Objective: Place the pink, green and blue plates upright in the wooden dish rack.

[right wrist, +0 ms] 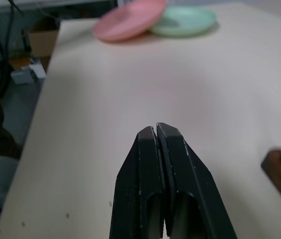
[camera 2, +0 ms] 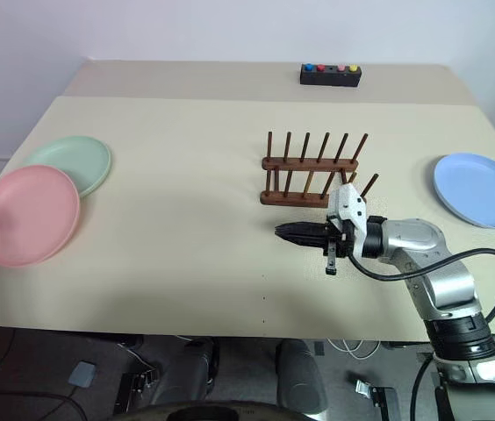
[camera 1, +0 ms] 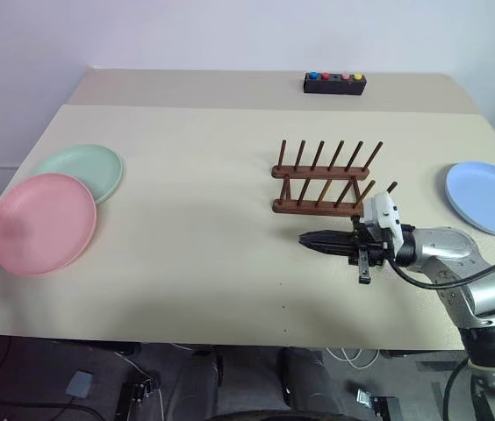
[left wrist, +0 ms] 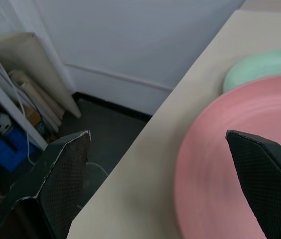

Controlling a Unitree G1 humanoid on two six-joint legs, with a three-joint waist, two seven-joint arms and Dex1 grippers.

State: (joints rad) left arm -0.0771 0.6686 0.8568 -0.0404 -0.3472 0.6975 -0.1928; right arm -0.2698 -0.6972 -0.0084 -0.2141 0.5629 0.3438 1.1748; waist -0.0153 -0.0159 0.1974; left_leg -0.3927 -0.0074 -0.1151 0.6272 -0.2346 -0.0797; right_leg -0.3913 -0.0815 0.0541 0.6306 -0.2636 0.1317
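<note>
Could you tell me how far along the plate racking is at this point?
Nothing is racked yet: the wooden dish rack stands empty. The left gripper is open at the table's edge by the pink plate, which overlaps the green plate. The right gripper is shut, holding nothing. All three plates remain, including the blue plate.

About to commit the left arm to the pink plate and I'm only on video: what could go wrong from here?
1. The pink plate overlaps the green plate and sits near the table's left edge; a grab by the open left gripper could drag the green one or tip the pink one off.
2. The shut right gripper hangs just in front of the wooden dish rack and may block loading.
</note>
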